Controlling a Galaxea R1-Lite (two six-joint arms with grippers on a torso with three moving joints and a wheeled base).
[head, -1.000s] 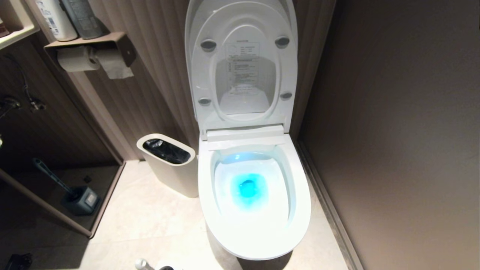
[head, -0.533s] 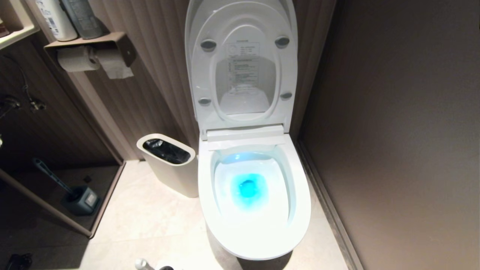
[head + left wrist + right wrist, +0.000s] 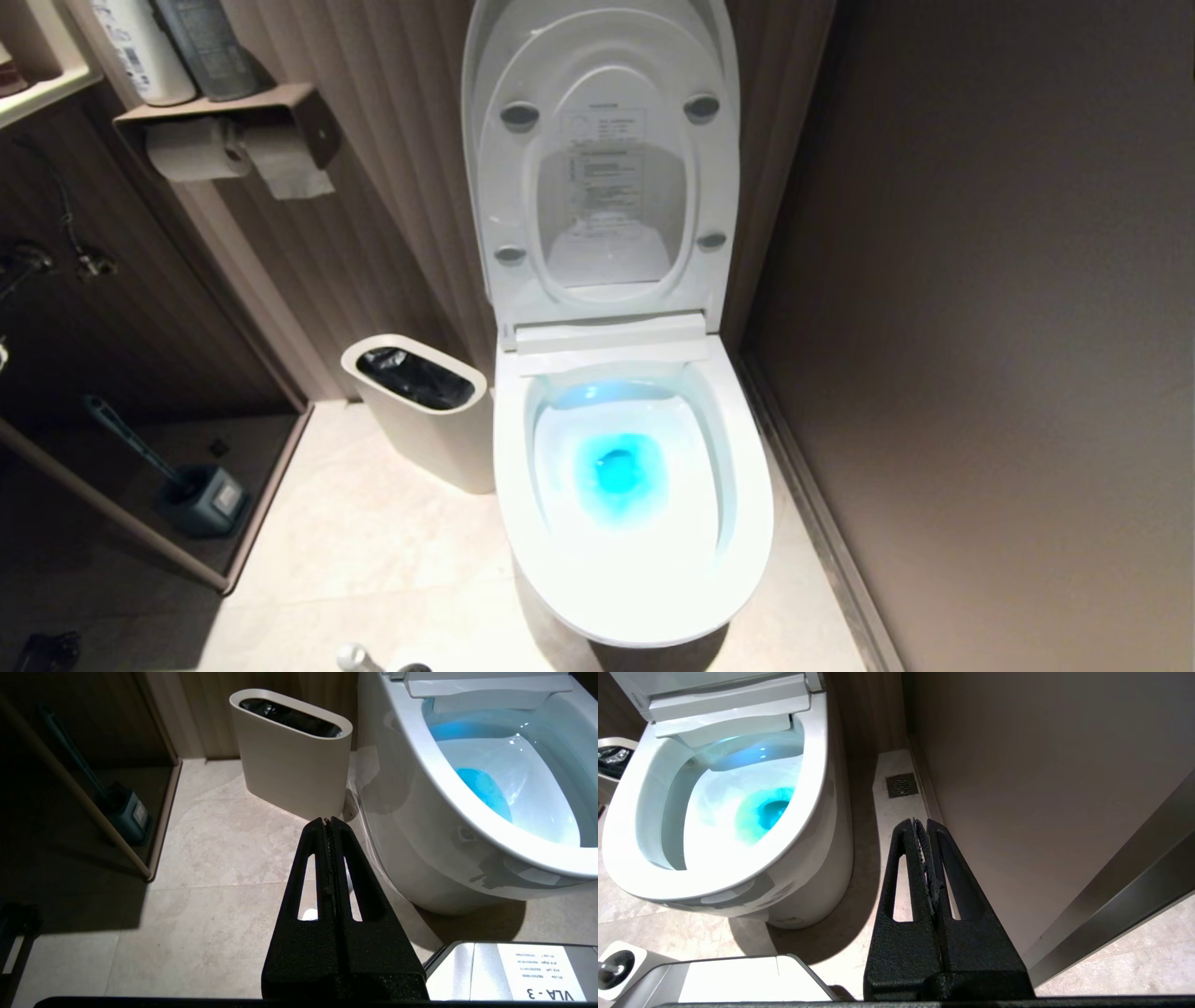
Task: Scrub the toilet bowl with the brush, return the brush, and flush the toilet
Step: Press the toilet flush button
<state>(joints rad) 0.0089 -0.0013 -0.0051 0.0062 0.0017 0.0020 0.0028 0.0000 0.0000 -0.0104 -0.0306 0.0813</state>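
**Layout, referenced to the toilet bowl (image 3: 512,504).**

- Far left of the bowl, in a dark recess: a blue-handled brush (image 3: 131,439). This is not the task tool.
- Just left of the bowl: a waste bin (image 3: 420,439) with a black liner.
- Left of the bowl's front edge: the brush (image 3: 350,658). Only its handle top shows, so its bristle head cannot be checked.
- The bowl itself has its seat and lid raised and holds blue water.

**Grippers.**

- The left gripper (image 3: 327,821) hangs low, left of the bowl, fingers pressed together and holding nothing.
- The right gripper (image 3: 922,823) hangs right of the bowl, fingers likewise together and empty.

**Handling.**

- The brush is probably light, with a stiff, slim, smooth handle that may slip.
- Grip high on the handle, just below the cap.
- Lift it straight up.
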